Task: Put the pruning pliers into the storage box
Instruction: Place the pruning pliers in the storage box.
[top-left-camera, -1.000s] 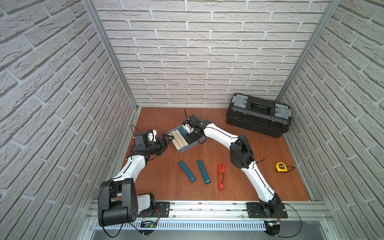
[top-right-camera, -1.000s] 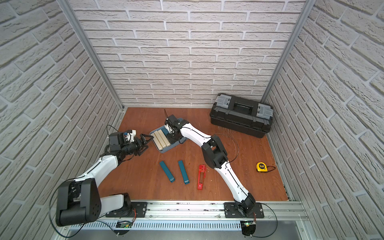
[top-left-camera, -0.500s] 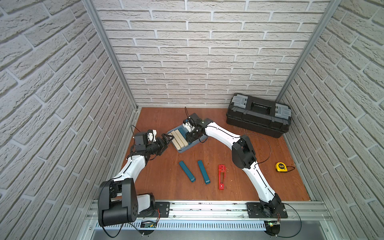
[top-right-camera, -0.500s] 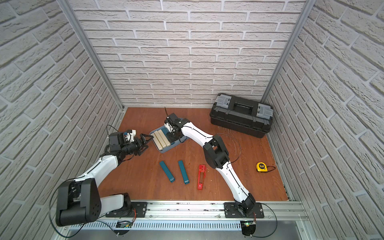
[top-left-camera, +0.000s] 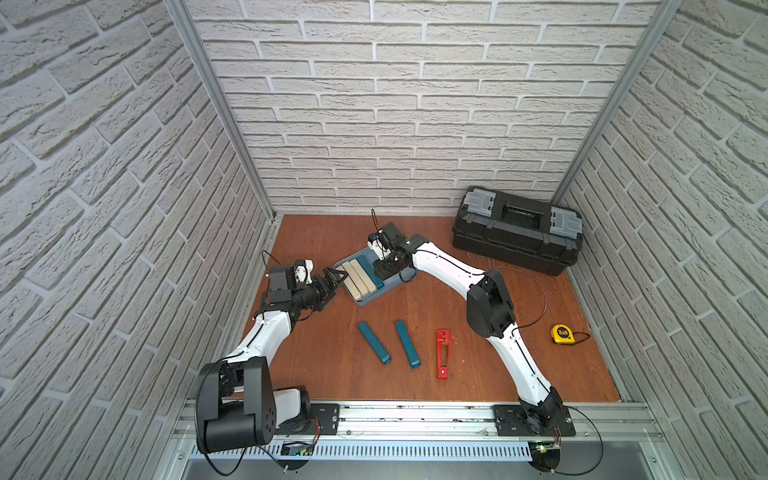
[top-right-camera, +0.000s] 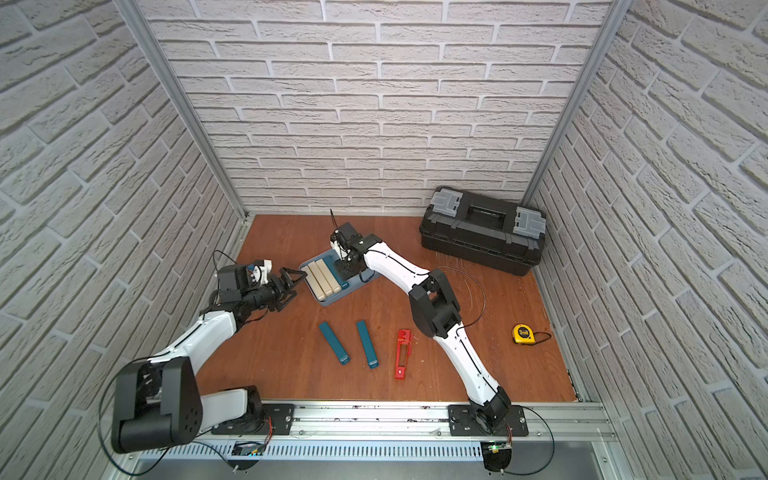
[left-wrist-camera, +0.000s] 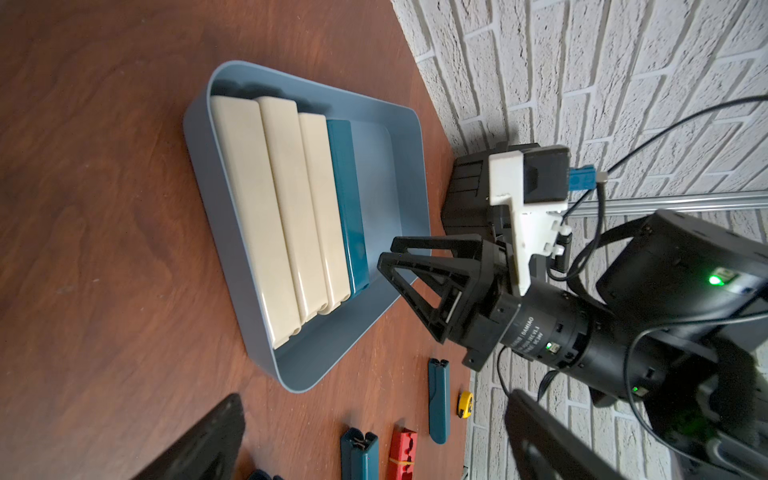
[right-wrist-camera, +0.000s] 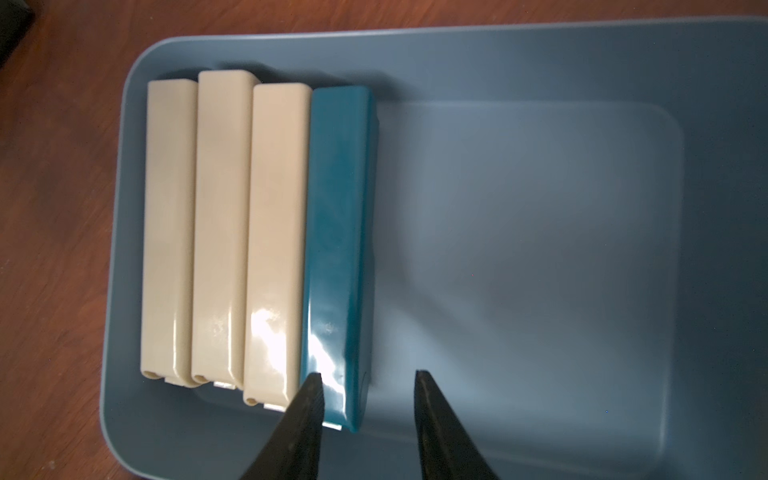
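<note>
The right gripper (right-wrist-camera: 365, 380) hangs low inside the blue storage box (top-left-camera: 390, 286). Its jaws are partly apart around one end of a teal bar (right-wrist-camera: 338, 232); one finger (right-wrist-camera: 309, 399) is at the bar's edge and the other stands clear, so nothing is clamped. That bar lies in the box against three beige bars (right-wrist-camera: 220, 228). The left gripper (top-left-camera: 332, 279) is spread wide and empty, just left of the box. Nearer on the table (top-left-camera: 316, 357) lie two more teal bars (top-left-camera: 374, 342) and a red bar (top-left-camera: 443, 354).
</note>
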